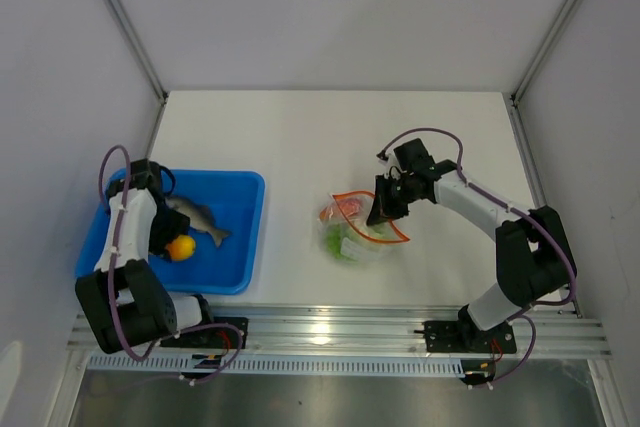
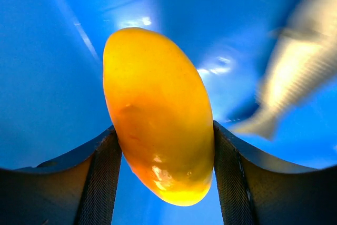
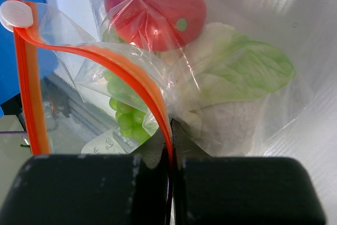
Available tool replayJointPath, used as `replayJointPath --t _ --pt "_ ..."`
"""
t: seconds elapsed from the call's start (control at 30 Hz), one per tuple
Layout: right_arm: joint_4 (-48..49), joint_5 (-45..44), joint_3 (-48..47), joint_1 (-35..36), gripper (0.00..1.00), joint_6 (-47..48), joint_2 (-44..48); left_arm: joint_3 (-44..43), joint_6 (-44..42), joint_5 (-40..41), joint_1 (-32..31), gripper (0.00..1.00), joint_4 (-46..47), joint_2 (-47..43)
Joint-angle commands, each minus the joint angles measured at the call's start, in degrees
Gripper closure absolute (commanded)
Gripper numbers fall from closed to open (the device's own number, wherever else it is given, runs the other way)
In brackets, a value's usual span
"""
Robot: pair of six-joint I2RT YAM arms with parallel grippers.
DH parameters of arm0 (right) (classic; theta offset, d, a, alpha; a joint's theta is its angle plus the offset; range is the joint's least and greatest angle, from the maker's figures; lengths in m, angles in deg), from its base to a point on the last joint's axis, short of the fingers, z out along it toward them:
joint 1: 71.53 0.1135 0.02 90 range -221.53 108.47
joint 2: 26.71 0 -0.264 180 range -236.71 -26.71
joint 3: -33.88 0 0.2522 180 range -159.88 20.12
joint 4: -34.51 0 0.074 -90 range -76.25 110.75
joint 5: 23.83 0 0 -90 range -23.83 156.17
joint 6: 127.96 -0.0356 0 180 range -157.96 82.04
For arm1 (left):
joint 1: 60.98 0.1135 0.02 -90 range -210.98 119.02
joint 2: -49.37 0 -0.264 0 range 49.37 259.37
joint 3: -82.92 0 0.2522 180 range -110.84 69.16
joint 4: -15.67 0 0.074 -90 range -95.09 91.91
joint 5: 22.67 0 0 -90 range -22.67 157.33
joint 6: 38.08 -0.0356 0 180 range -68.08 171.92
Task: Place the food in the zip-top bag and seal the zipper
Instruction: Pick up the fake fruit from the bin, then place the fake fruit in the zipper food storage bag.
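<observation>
Zipper [image 3: 131, 72] nipped in closed right claw [image 3: 171, 130]; lemon [image 2: 158, 114] apparently gripped in part-open left claw [image 2: 164, 130].

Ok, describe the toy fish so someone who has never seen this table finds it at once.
Start at the blue tray on the left side of the white table. Two toys are in it, and the fish is the long one nearer the tray's middle. It is grey and slim, whereas its neighbour is a rounded yellow fruit.

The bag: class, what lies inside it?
Through the bag show a red fruit, green leaf, white cauliflower and small green balls. Anything beneath them is covered.
</observation>
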Motion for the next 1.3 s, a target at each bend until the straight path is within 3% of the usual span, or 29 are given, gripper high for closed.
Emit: replayJointPath --t 0.0,0.23,0.47,0.63,0.93,1.27 --pt "-0.1 -4.5 -1.8 0.2 1.0 0.2 1.2 -3.9 -4.4 -5.4 -1.0 0.99 -0.2 -6.0" --pt "-6.5 -7.9 -8.4 1.1 1.0 -0.8 -0.4 -8.8 -5.1 -17.9 -12.7 0.99 7.2 -10.6" --pt "-16.3 -13.4 -19.1 1.9 1.0 -0.5 -0.9 -17.7 -9.1 -23.5 -29.2 0.99 15.8 -11.3" --pt "-20.4 -14.4 -22.3 3.9 1.0 -2.9 0.1 -20.9 -11.9 -27.6 -36.7 1.0 24.5 -12.4" --pt "-23.5 -13.3 -26.7 6.0 1.0 -6.0 0.3 -20.0 -11.9 -34.0 -44.6 0.99 38.4 -11.1" --pt "-24.8 -4.5 -33.0 3.2 1.0 -10.6 -1.8 -22.4 -15.2 -39.3 -52.5 0.99 48.0 -5.0"
